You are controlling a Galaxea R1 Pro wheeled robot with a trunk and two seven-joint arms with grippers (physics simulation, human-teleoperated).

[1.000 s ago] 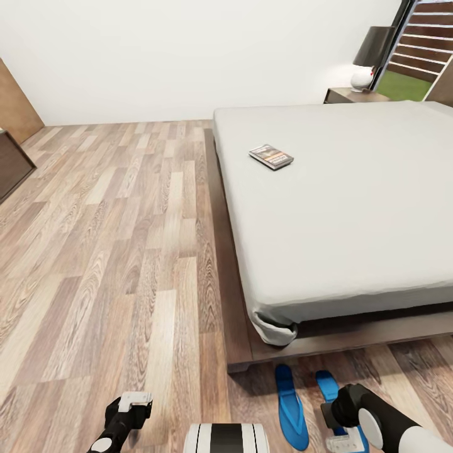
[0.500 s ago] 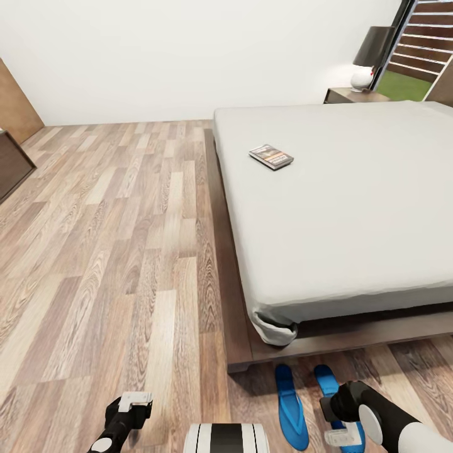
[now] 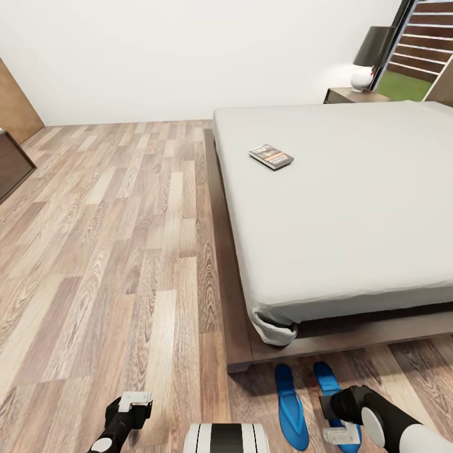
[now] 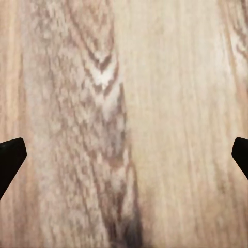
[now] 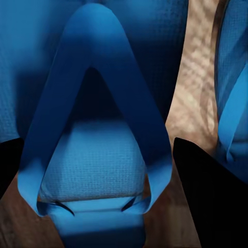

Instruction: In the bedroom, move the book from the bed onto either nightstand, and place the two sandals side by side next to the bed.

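The bed (image 3: 340, 207) is my landmark: a wide pale grey mattress on a dark wooden frame, taking up the right half of what my head camera sees. The plank floor (image 3: 107, 251) runs along its left side and past its foot. Beyond the bed's far corner stands a nightstand (image 3: 353, 95) with a lamp (image 3: 371, 56) on it, next to the window.

At the foot of the bed, just off its near left corner, the two sandals lie on the floor side by side, heels toward the frame: one sandal (image 3: 290, 408) closer to that corner, the other sandal (image 3: 328, 384) just right of it. The book (image 3: 271, 156) lies flat on the mattress, toward the bed's left edge and well up from its foot.

My right claw (image 3: 340, 435) is low over the second sandal (image 5: 93, 170), fingers spread either side of its thong strap (image 5: 95, 103), gripping nothing. My left claw (image 3: 134, 401) hangs over bare floor (image 4: 124, 124) well left of the bed's foot, jaws wide apart and empty.
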